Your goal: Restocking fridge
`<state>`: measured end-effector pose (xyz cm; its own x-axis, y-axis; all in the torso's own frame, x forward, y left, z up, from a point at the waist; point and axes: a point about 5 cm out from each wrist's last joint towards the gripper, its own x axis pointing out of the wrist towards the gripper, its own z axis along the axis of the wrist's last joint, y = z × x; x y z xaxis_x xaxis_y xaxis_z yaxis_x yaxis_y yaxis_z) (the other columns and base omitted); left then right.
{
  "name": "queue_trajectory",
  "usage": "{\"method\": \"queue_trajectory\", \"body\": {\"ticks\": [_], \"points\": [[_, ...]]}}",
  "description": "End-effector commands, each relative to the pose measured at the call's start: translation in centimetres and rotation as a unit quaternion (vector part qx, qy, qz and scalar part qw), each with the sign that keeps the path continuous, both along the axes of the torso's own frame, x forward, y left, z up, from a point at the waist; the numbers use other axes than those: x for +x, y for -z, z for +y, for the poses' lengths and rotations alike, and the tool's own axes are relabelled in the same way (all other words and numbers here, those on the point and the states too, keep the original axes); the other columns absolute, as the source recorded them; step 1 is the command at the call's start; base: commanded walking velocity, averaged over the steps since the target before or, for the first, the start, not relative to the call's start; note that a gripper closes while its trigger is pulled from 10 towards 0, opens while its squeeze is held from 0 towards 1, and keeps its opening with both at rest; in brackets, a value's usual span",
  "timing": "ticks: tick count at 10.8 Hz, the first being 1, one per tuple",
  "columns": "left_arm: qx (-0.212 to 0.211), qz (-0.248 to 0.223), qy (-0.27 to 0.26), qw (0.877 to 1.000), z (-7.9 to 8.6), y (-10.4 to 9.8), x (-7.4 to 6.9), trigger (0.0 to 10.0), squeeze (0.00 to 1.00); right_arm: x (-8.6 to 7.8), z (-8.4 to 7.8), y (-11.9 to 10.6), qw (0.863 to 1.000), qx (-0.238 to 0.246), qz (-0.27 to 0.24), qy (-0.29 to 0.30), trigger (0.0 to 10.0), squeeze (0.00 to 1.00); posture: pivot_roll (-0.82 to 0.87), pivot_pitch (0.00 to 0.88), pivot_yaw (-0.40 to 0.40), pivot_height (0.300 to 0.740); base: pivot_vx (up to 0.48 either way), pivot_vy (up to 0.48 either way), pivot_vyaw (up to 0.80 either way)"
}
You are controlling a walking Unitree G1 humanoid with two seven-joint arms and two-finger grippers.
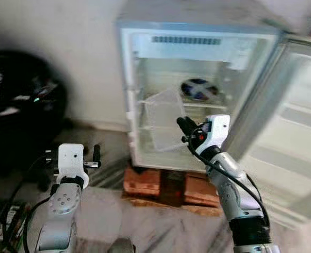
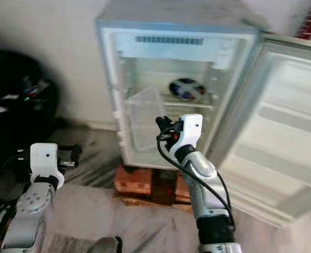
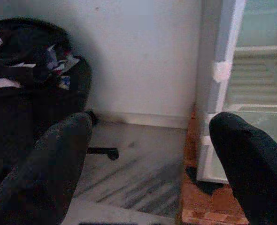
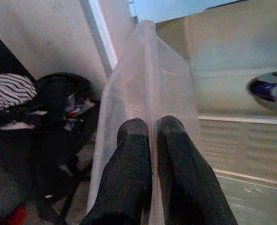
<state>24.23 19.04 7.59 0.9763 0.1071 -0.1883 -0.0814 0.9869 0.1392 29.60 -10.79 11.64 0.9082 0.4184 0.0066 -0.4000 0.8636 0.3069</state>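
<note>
A small white fridge [image 1: 197,39] stands open on bricks, its door [image 1: 298,132] swung out to the right. A clear plastic bin [image 1: 163,118] tilts out of the fridge's lower left part. My right gripper [image 1: 186,126] is shut on the bin's thin rim [image 4: 145,70], one finger [image 4: 131,140] on each side of the wall. A blue and white bowl [image 1: 199,89] sits on the shelf behind it. My left gripper [image 3: 150,154] is open with nothing between its fingers, held low to the left of the fridge.
Red bricks [image 1: 166,184] prop up the fridge on the marble floor. A black chair [image 1: 18,105] piled with clothes stands at the left against the wall. Cables lie at the lower left corner.
</note>
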Motion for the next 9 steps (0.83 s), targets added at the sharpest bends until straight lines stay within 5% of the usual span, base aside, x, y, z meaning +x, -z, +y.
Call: {"method": "queue_trajectory", "body": {"ticks": [1, 5, 9], "points": [[-0.012, 0.001, -0.001, 1.000, 0.0, -0.1, 0.1, 10.0, 0.00, 0.2, -0.2, -0.2, 1.000, 0.003, 0.001, 0.007, 10.0, 0.00, 0.12, 0.000, -0.007, 0.740, 0.000, 0.416, 0.00], [-0.011, 0.001, -0.005, 1.000, 0.1, -0.2, -0.1, 10.0, 0.00, 0.2, -0.1, 0.0, 1.000, -0.004, 0.006, 0.004, 10.0, 0.00, 0.12, 0.006, -0.010, 0.740, 0.148, 0.397, 0.00], [-0.005, 0.001, 0.009, 1.000, -0.2, -0.1, -0.2, 10.0, 0.00, 0.7, -1.1, -0.3, 0.999, -0.002, -0.001, 0.037, 10.0, 0.00, 0.13, 0.002, -0.016, 0.740, 0.097, 0.000, 0.00]]}}
